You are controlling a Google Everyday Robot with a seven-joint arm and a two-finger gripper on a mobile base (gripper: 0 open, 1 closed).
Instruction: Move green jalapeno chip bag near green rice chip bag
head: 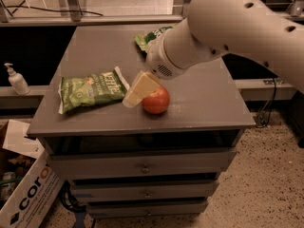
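The green jalapeno chip bag, light green with white ends, lies flat at the front left of the grey cabinet top. The green rice chip bag lies at the back middle, mostly hidden behind my arm. My gripper hangs low over the top, just right of the jalapeno bag and just left of a red apple.
My big white arm crosses the back right of the top. A soap dispenser stands on a ledge at the left. A cardboard box sits on the floor at the lower left. Drawers are below the top.
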